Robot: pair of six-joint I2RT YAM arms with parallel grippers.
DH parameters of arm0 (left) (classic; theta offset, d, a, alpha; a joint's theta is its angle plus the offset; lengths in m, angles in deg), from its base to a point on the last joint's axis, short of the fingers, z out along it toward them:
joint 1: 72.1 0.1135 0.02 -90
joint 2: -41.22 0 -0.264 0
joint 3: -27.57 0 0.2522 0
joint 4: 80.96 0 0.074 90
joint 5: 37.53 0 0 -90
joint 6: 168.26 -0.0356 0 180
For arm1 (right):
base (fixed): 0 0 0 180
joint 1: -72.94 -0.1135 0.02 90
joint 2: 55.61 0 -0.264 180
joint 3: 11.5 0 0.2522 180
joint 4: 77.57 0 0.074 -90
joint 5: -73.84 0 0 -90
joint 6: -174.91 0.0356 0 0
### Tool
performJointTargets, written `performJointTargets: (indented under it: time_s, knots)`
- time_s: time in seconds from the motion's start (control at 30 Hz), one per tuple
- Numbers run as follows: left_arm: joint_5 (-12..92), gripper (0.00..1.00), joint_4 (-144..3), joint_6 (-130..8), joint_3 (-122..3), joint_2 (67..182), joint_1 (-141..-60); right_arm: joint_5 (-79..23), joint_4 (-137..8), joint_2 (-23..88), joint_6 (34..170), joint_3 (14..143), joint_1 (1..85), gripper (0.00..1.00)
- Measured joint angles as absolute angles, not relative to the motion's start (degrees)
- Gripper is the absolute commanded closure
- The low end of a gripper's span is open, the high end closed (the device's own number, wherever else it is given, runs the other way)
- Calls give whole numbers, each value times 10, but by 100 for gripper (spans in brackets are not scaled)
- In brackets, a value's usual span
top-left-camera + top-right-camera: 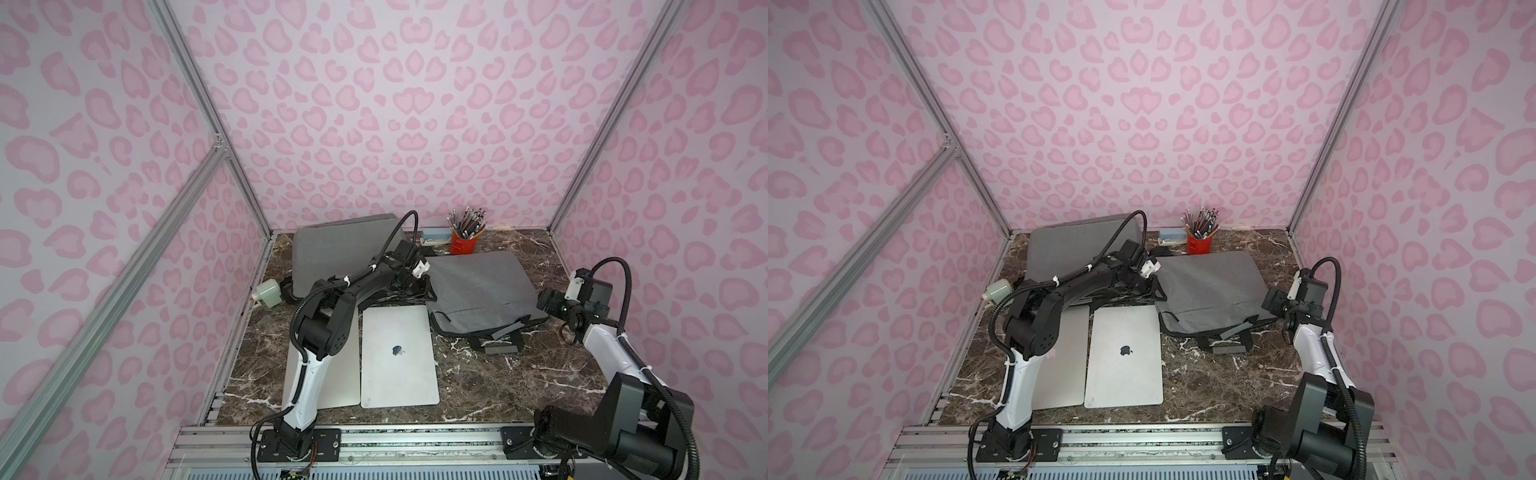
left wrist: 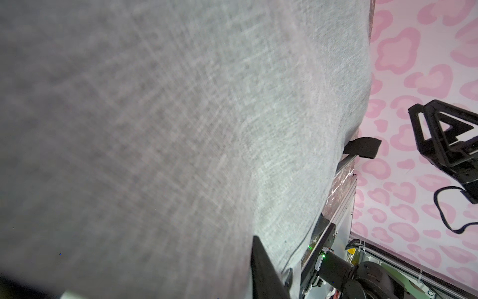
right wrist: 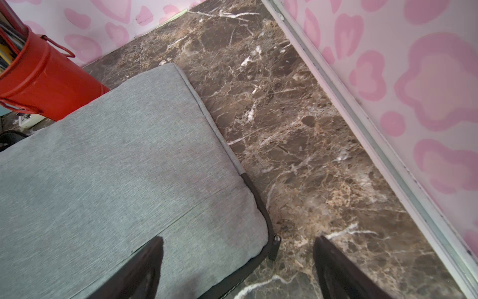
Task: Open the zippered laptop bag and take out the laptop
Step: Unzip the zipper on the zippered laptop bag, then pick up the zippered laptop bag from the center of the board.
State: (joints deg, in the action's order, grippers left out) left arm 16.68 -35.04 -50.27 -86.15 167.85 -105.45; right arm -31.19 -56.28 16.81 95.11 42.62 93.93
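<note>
Open marble tabletop point(image 3: 297, 129) between laptop bag point(image 3: 116, 168) edge and side wall point(image 3: 426, 77)

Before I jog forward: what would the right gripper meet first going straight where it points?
Probably the zippered corner of the gray laptop bag, around its zipper pull; the open right gripper straddles that corner. Depth is hard to judge.

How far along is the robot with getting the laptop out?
Done: a silver laptop with an apple logo lies out on the brown marble table. In hand: the open right gripper hangs over a corner of the grey fabric bag, beside its black zipper pull; the left gripper is at the opposite end. Left: unclear, the bag's inside is hidden.
</note>
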Motion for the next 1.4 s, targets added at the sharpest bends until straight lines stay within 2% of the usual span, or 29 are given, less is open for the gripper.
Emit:
performJointTargets:
  time_s: [0.07, 0.17, 0.33, 0.5, 0.73, 0.87, 1.1, 1.4]
  knots:
    - [172, 66, -341, -509, -864, 1678, -1054, -317, -563, 163, 954, 421, 939, 7]
    - [187, 54, -327, -522, -864, 1671, -1054, -329, -566, 151, 959, 415, 939, 4]
    - [215, 48, -310, -543, -867, 1640, -1054, -355, -567, 129, 973, 399, 938, 1]
    - [220, 46, -312, -545, -860, 1631, -1055, -359, -567, 142, 971, 407, 938, 5]
    - [221, 46, -317, -542, -821, 1621, -1069, -350, -565, 234, 903, 464, 938, 11]
    - [237, 45, -321, -539, -791, 1603, -1077, -325, -553, 297, 859, 500, 941, 12]
    - [266, 45, -346, -516, -750, 1594, -1084, -340, -536, 410, 814, 568, 949, 12]
    - [274, 46, -381, -492, -748, 1617, -1092, -384, -537, 467, 795, 597, 957, 13]
